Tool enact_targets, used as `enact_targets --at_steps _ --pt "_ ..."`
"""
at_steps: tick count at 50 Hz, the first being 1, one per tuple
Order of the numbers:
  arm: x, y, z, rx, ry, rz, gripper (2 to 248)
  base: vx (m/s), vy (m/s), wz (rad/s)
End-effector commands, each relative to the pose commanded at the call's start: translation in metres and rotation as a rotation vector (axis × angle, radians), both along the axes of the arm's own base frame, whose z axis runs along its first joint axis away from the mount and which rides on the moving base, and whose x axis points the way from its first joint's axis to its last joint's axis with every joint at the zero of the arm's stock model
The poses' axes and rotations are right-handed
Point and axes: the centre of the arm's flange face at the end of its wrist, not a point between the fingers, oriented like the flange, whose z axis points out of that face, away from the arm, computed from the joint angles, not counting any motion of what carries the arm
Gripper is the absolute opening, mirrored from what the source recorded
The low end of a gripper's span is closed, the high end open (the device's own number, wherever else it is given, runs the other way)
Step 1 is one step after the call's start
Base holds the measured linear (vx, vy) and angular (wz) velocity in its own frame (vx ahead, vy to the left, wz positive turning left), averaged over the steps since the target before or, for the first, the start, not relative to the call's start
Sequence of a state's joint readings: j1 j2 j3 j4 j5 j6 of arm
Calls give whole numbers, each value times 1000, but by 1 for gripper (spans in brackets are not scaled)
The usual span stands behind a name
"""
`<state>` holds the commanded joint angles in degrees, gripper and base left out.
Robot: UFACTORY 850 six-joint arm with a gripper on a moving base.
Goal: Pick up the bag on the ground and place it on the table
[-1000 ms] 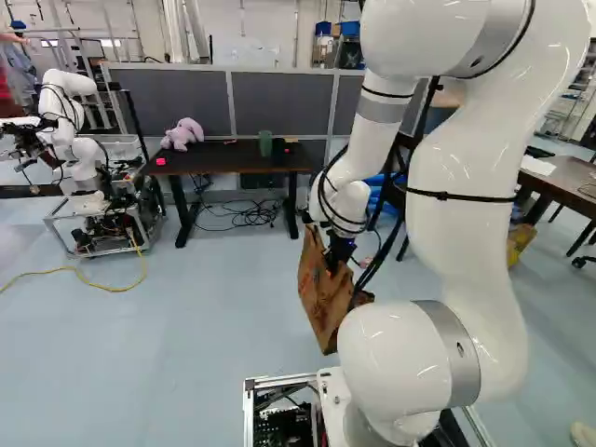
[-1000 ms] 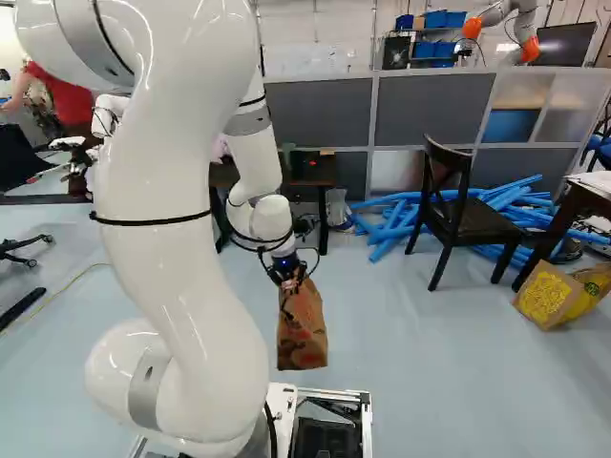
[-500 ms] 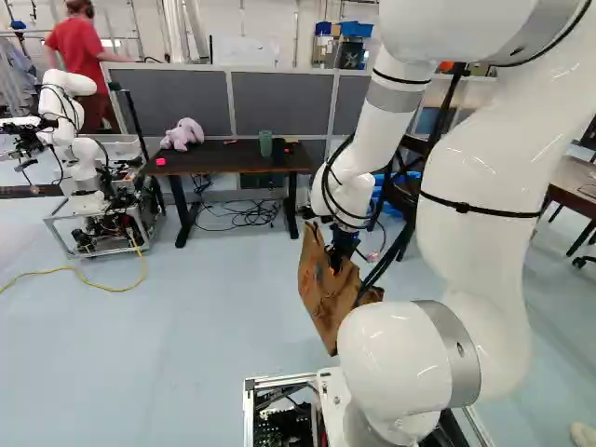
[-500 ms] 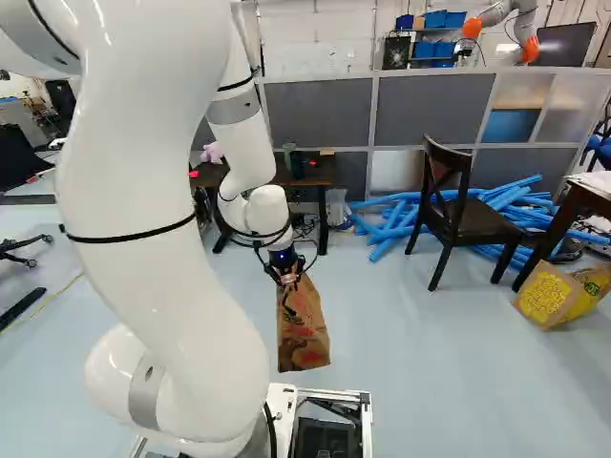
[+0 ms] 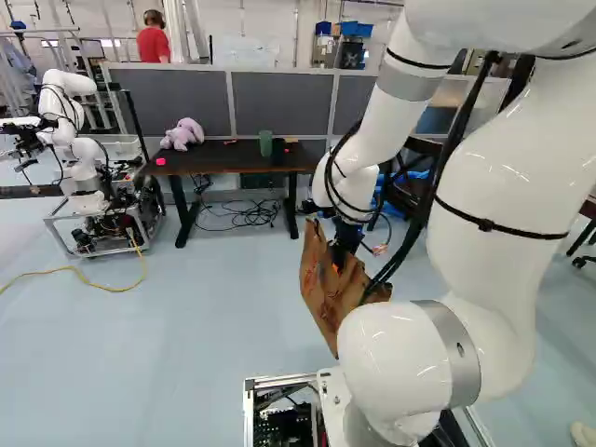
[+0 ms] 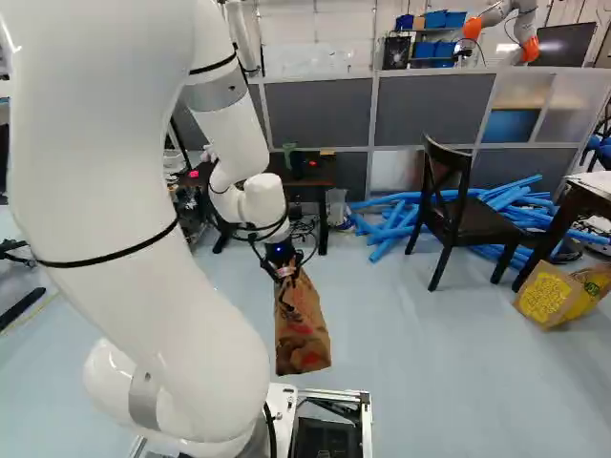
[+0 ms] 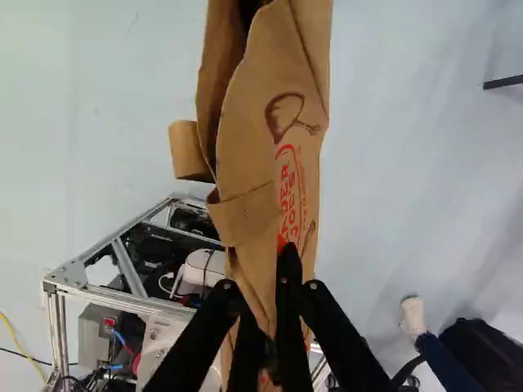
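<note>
Brown paper bag, hanging from pincer — nearly closed, pinching its upper part

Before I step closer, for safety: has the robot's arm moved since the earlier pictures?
Yes. In the left base view, the arm's banded link has shifted right relative to its lowest joint at the foot.

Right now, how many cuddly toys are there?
1: the lilac toy, on the dark table, at its left end in the left base view. Others may be hidden.
</note>
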<state>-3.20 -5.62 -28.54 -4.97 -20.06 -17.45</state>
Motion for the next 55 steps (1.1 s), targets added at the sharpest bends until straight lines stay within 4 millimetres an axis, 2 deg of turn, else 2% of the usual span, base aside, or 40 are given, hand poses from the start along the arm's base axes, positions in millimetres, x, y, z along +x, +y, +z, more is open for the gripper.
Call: enact_targets --at_steps 17,55 --pt "-4 0 25 -6 4 -3 21 0 0 0" --pt "7 3 82 6 -1 -33 21 0 0 0"
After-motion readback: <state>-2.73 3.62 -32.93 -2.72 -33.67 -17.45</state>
